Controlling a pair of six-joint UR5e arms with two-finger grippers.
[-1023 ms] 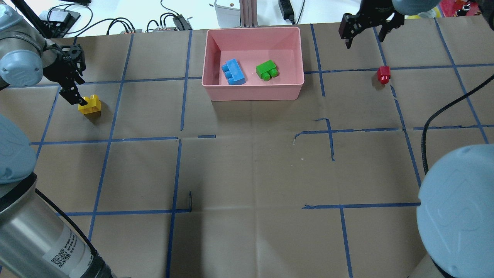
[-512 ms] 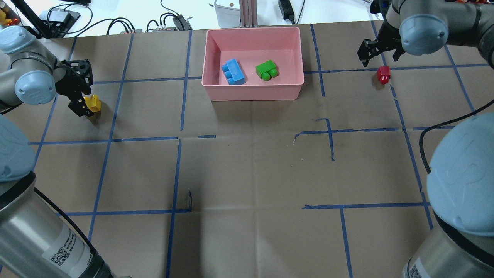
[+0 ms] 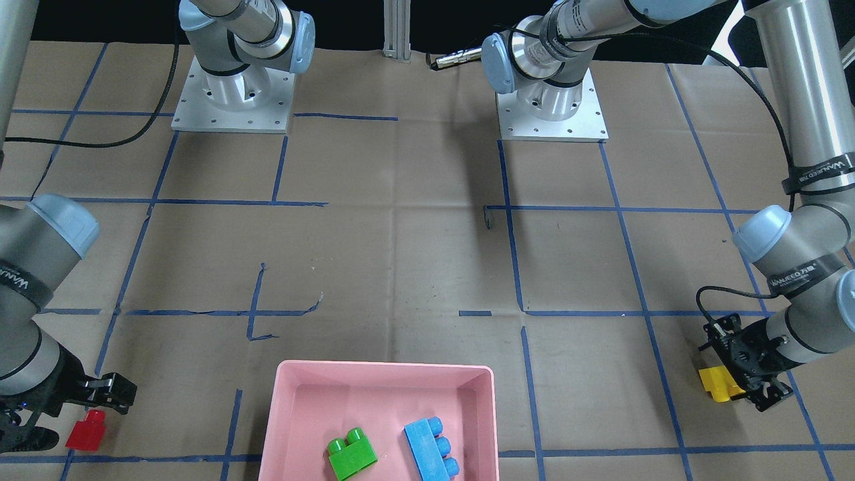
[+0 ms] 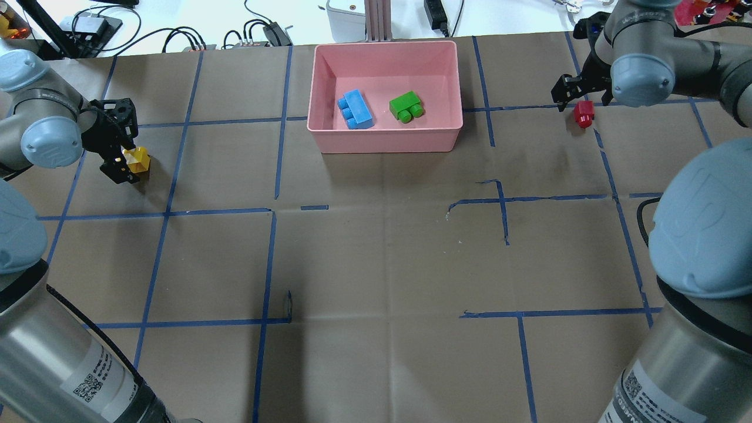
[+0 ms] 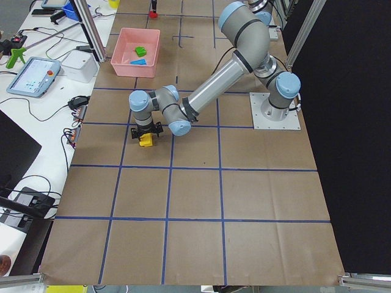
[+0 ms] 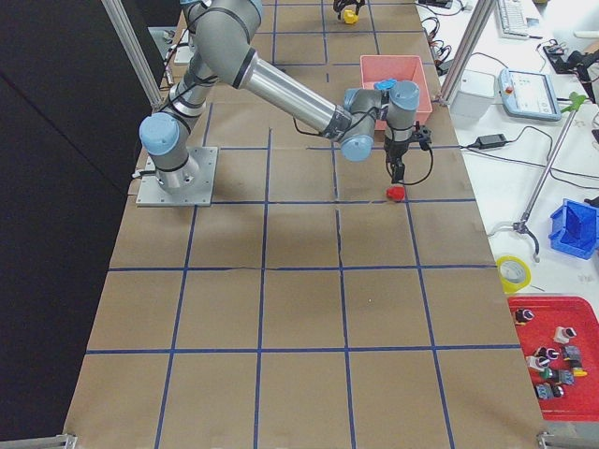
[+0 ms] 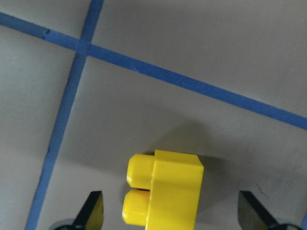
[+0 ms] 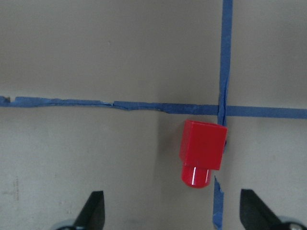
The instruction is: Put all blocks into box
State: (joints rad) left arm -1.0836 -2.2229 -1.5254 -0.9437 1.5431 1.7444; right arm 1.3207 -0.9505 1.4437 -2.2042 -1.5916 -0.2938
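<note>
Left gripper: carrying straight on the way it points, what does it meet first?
The left gripper would probably meet the yellow brick, lying between its open fingers; height above it is unclear.

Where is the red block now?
The red block lies at the overhead view's right, by a tape crossing, right of the pink box, below the right hand.

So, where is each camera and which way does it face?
Front-facing: across table, facing robot; both bases.
Overhead: behind robot, down onto pink box; both arms.
Exterior left: table's left end; left arm near.
Exterior right: right end; right arm near.
Left wrist: above yellow block; fingertips.
Right wrist: above red block; fingertips.
Both wrist views share blue tape.
</note>
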